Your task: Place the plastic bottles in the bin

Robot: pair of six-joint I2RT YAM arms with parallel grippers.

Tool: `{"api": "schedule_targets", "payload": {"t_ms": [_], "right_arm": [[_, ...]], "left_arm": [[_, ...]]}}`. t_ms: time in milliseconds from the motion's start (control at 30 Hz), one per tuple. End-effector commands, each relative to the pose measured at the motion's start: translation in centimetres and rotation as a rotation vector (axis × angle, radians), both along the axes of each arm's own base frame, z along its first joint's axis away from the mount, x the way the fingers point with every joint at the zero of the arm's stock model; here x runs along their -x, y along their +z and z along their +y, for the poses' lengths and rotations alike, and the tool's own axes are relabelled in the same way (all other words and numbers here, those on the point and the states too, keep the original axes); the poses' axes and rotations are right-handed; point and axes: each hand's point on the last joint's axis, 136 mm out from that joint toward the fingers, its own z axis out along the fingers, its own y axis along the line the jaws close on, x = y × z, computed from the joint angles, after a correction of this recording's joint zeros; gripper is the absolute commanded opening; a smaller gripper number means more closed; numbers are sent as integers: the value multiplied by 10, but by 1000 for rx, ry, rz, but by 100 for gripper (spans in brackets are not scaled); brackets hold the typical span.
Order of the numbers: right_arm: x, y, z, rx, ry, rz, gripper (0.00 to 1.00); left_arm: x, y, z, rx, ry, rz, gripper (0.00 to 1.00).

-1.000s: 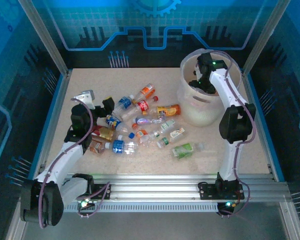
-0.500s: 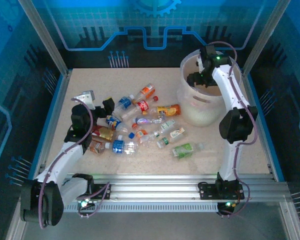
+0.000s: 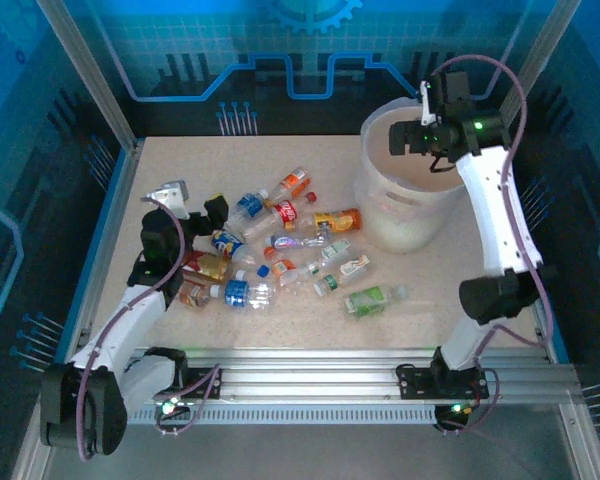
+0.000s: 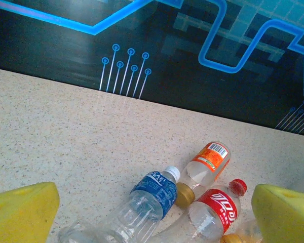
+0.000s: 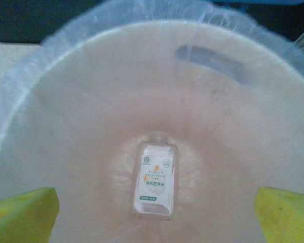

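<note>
The plastic bottles [image 3: 280, 245], about a dozen, lie loose in a heap on the left-centre of the tabletop [image 3: 180, 155]. One white-labelled bottle [image 5: 154, 179] already lies flat on the floor of the bin [image 3: 400, 215], which stands upright at the far right, right beside the heap. At the heap's far-left edge a blue-labelled bottle [image 4: 151, 195], an orange-labelled bottle [image 4: 209, 161] and a red-labelled bottle [image 4: 213, 210] lie side by side, close together, the blue- and red-labelled ones with caps pointing away from the camera. In the left wrist view their long axes run from near-left to far-right. The left tool [image 3: 208, 212] sits just left of this group with its jaws wide and nothing between them. Its yellow pads [image 4: 23, 210] frame the blue-labelled bottle, so that bottle's axis lies roughly along the tool's line of approach rather than across the jaws. The likely next grasp therefore depends on turning the wrist or taking the bottle across its body. The right tool [image 3: 405, 140] hangs over the bin's mouth, jaws spread wide and empty, far from every loose bottle. The left arm is clearly the nearer to the heap. A green-labelled bottle [image 3: 368, 300], lying apart on the near-right side, is the one closest to the right arm's base.
</note>
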Motion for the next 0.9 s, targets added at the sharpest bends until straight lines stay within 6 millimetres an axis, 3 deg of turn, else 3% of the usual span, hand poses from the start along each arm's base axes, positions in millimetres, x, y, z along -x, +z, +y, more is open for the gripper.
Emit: {"api": "schedule_targets", "payload": {"t_ms": [0, 167, 300, 633, 867], "right_arm": [[19, 23, 2, -23, -29, -86, 100], [60, 29, 8, -55, -31, -149, 100], [98, 7, 8, -122, -72, -145, 100], [183, -91, -3, -157, -246, 5, 100], [218, -167, 27, -225, -308, 154, 100]], "left_arm": [[2, 14, -1, -1, 2, -35, 99], [2, 13, 0, 1, 5, -40, 99], [3, 12, 2, -4, 16, -38, 99], [3, 13, 1, 1, 10, -47, 99], [1, 11, 1, 0, 14, -45, 99]]}}
